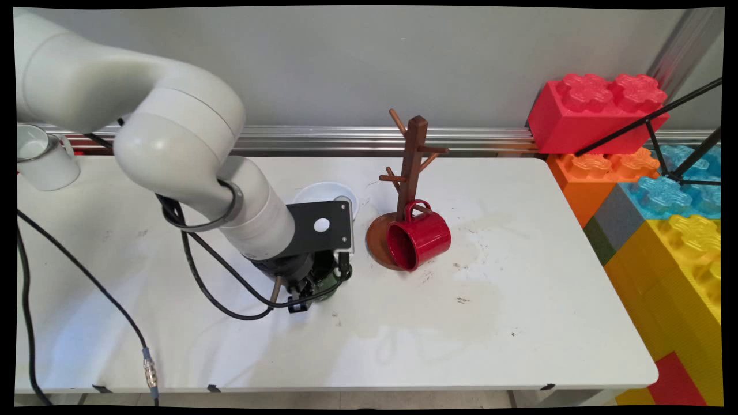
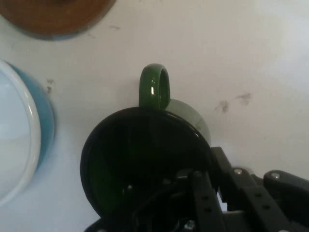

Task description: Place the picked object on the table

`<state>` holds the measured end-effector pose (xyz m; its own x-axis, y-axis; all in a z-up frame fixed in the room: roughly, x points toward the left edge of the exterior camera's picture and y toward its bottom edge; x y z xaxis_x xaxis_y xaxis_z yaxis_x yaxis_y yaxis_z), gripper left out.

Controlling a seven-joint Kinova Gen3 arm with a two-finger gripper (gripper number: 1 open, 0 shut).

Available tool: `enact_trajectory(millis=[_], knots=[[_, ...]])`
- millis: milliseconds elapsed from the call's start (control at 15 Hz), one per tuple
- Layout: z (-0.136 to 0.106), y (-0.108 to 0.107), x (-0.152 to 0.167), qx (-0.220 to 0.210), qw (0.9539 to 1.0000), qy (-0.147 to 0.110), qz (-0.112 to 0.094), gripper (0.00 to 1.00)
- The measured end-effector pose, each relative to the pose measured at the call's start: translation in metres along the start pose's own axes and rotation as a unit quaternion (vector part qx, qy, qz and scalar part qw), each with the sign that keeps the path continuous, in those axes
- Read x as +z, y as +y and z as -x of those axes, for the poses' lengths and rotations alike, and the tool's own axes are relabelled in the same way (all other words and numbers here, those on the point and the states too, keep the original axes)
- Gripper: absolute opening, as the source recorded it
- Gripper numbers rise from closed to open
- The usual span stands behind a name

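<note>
The claw [image 2: 193, 203] grips the green mug's [image 2: 145, 159] rim, hemmed by the blue bowl [image 2: 29, 140] and wooden stand [image 1: 403, 190], bare surface [image 1: 519, 300] beyond.

The gripper [image 1: 314, 288] is sitting low over the green mug [image 2: 145, 159], hemmed in behind by the blue bowl [image 1: 326, 196] and on the right by the wooden mug tree [image 1: 406, 190] with its red mug [image 1: 418, 239]. Bare table [image 1: 490, 323] is lying open in front and far right.
</note>
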<state>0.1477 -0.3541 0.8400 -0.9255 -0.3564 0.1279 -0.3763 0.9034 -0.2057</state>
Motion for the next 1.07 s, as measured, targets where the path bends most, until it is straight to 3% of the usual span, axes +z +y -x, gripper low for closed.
enact_trajectory(millis=[1000,1067], knots=[[0.005,-0.003,0.020,-0.004,0.9996,-0.022,-0.015,0.00],[0.005,-0.003,0.021,-0.006,0.9996,-0.022,-0.015,1.00]])
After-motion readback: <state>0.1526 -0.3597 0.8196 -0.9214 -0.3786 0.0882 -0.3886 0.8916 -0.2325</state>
